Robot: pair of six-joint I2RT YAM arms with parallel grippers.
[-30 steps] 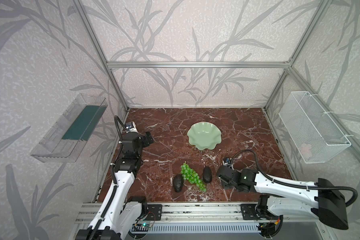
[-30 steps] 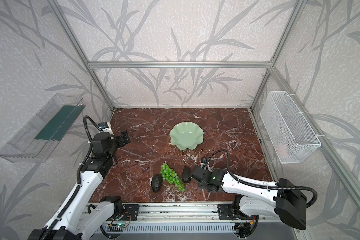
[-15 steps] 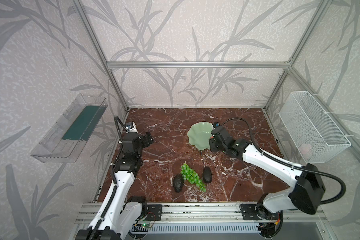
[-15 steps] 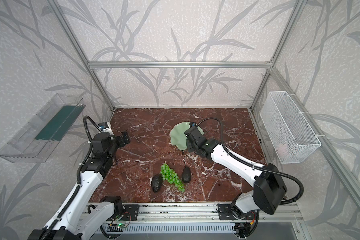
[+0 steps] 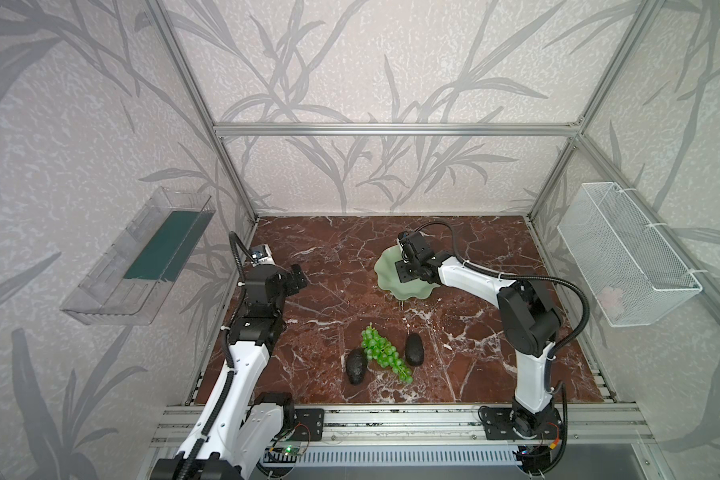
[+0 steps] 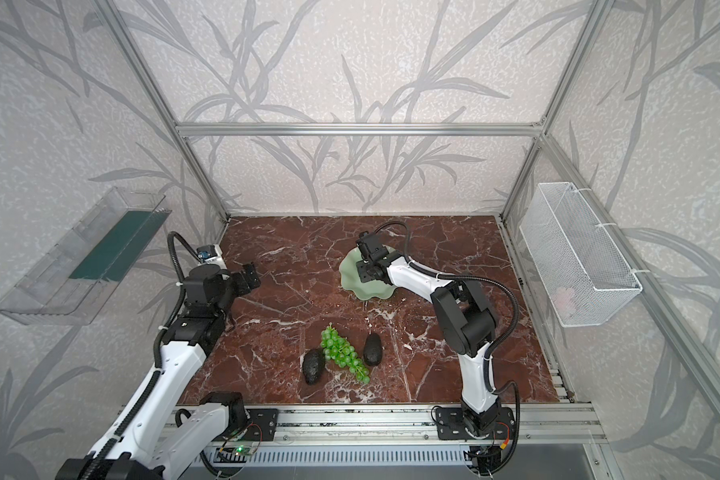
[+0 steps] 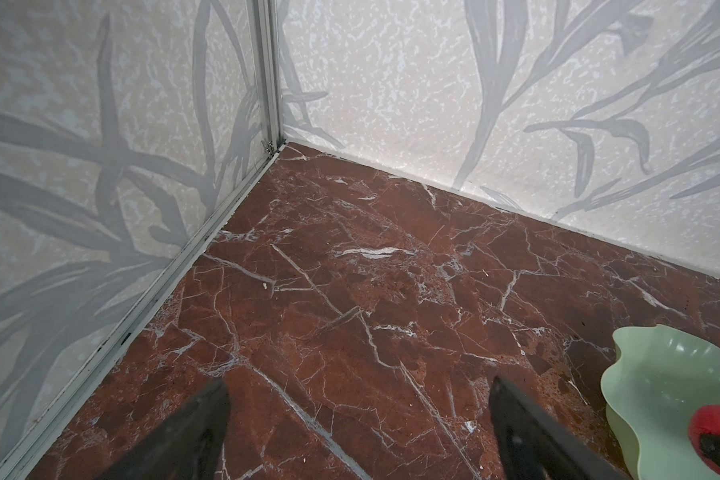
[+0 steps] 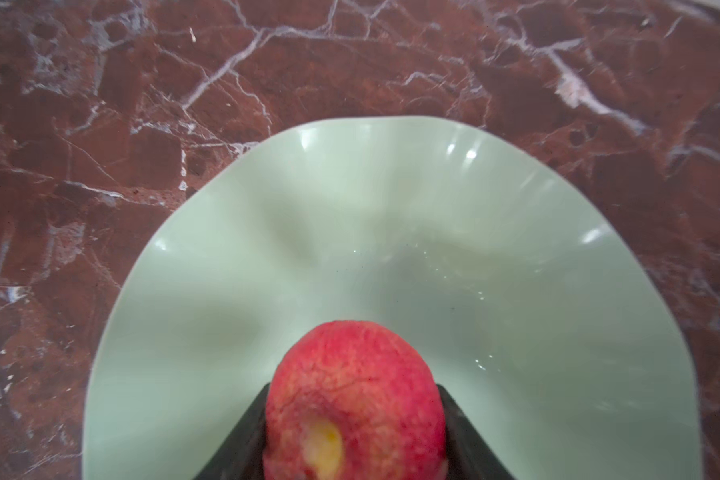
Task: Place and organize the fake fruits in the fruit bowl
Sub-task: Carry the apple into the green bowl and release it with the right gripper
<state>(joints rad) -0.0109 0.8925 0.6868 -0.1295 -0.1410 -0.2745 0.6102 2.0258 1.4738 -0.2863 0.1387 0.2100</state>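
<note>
Right gripper (image 8: 353,390): jaws partly closed, pinching the red apple (image 8: 350,365) on both sides, over the green bowl (image 8: 391,199). Left gripper (image 7: 358,382): jaws spread wide, gripping nothing, above the marble table (image 7: 350,291). The grapes (image 5: 385,359) lie between the avocados (image 5: 357,365) (image 5: 414,350) on the table, well apart from the bowl.

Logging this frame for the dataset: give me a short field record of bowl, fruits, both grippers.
bowl: pale green, on the table, rear centre
apple: red, clamped in the right gripper over the bowl
avocados: two, on the table near the front
grapes: green bunch lying between the avocados
left gripper: open, empty, over the table's left side
right gripper: shut on the apple
</note>
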